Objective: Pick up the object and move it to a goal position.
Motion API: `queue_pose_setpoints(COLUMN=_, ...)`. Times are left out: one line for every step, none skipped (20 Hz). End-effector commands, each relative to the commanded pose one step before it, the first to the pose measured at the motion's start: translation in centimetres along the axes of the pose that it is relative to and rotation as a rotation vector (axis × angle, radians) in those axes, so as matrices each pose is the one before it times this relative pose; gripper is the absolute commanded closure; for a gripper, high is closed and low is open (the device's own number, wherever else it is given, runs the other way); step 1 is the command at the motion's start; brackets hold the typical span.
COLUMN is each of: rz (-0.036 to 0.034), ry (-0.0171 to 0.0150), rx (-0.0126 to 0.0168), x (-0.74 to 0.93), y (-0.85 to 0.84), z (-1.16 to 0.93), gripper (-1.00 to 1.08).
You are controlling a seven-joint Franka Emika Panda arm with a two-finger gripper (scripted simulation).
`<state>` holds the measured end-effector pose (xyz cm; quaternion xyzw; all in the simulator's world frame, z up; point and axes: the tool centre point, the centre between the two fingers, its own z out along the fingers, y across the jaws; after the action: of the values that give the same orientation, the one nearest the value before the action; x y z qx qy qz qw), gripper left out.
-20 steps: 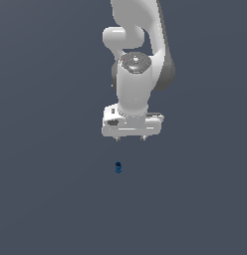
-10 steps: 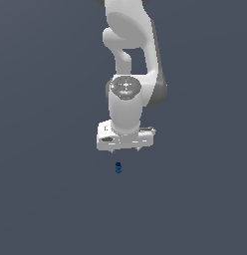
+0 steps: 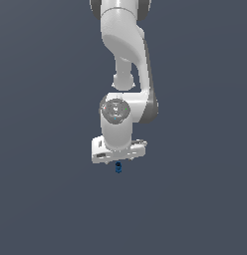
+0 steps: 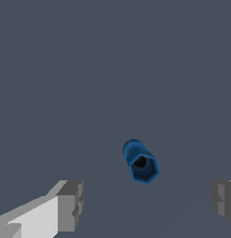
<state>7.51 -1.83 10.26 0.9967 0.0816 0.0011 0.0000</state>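
The object is a tiny bright-blue knobbly cylinder (image 3: 118,168) standing on the dark grey floor. It is in full view just below the white gripper (image 3: 119,160), which hangs right over it. In the wrist view the object (image 4: 140,162) shows its hollow hexagonal top end. It lies between the two grey fingertips (image 4: 71,205), which stand wide apart on either side of it and do not touch it. The gripper (image 4: 147,202) is open and holds nothing.
The white arm (image 3: 126,60) rises from the gripper towards the top of the exterior view. The floor (image 3: 46,189) is plain dark grey. No goal marker shows.
The arm has come down and shifted toward the exterior view's left, bringing the gripper from well above the object to just over it. The object has not moved.
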Motion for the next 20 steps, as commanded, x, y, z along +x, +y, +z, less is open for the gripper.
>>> queue_pose_setpoints(rz=-0.00911, ry=-0.00105, rx=0.00015, x=0.229, y=0.337, z=0.612, gripper=-0.92)
queue_pose_setpoints(rz=-0.00188, ry=-0.00051, rx=0.00006, x=0.039, y=0.086, z=0.155, gripper=-0.92)
queue_pose_setpoints(rz=-0.00149, ry=-0.00040, rx=0.00005, x=0.030, y=0.052, z=0.114, gripper=-0.92)
queue_pose_setpoints(rz=-0.00067, ry=-0.00018, rx=0.00002, x=0.014, y=0.046, z=0.064, gripper=-0.92)
queue_pose_setpoints(rz=0.00000, ry=0.00000, rx=0.00000, x=0.001, y=0.030, z=0.017, gripper=-0.92)
queue_pose_setpoints(rz=0.00202, ry=-0.00082, rx=0.00006, x=-0.071, y=-0.062, z=-0.063, gripper=-0.92)
queue_pose_setpoints(rz=0.00000, ry=0.00000, rx=0.00000, x=0.000, y=0.002, z=0.042, gripper=-0.92)
queue_pose_setpoints(rz=0.00000, ry=0.00000, rx=0.00000, x=-0.001, y=0.005, z=0.124, gripper=-0.92)
queue_pose_setpoints(rz=0.00000, ry=0.00000, rx=0.00000, x=-0.002, y=0.007, z=0.206, gripper=-0.92)
queue_pose_setpoints(rz=0.00000, ry=0.00000, rx=0.00000, x=-0.004, y=0.010, z=0.288, gripper=-0.92)
queue_pose_setpoints(rz=-0.00066, ry=0.00019, rx=-0.00002, x=0.002, y=-0.032, z=0.356, gripper=-0.92)
queue_pose_setpoints(rz=0.00000, ry=0.00000, rx=0.00000, x=-0.009, y=0.015, z=0.449, gripper=-0.92)
queue_pose_setpoints(rz=0.00000, ry=0.00000, rx=0.00000, x=-0.013, y=0.017, z=0.527, gripper=-0.92)
queue_pose_setpoints(rz=-0.00067, ry=0.00018, rx=-0.00001, x=-0.010, y=-0.026, z=0.590, gripper=-0.92)
queue_pose_setpoints(rz=0.00000, ry=0.00000, rx=0.00000, x=-0.020, y=0.020, z=0.629, gripper=-0.92)
queue_pose_setpoints(rz=-0.00067, ry=0.00018, rx=-0.00001, x=-0.008, y=-0.028, z=0.534, gripper=-0.92)
queue_pose_setpoints(rz=0.00000, ry=0.00000, rx=0.00000, x=-0.011, y=0.015, z=0.458, gripper=-0.92)
queue_pose_setpoints(rz=0.00000, ry=0.00000, rx=0.00000, x=-0.003, y=0.014, z=0.369, gripper=-0.92)
queue_pose_setpoints(rz=0.00000, ry=0.00000, rx=0.00000, x=0.006, y=0.012, z=0.281, gripper=-0.92)
queue_pose_setpoints(rz=-0.00066, ry=0.00019, rx=-0.00002, x=0.026, y=-0.034, z=0.180, gripper=-0.92)
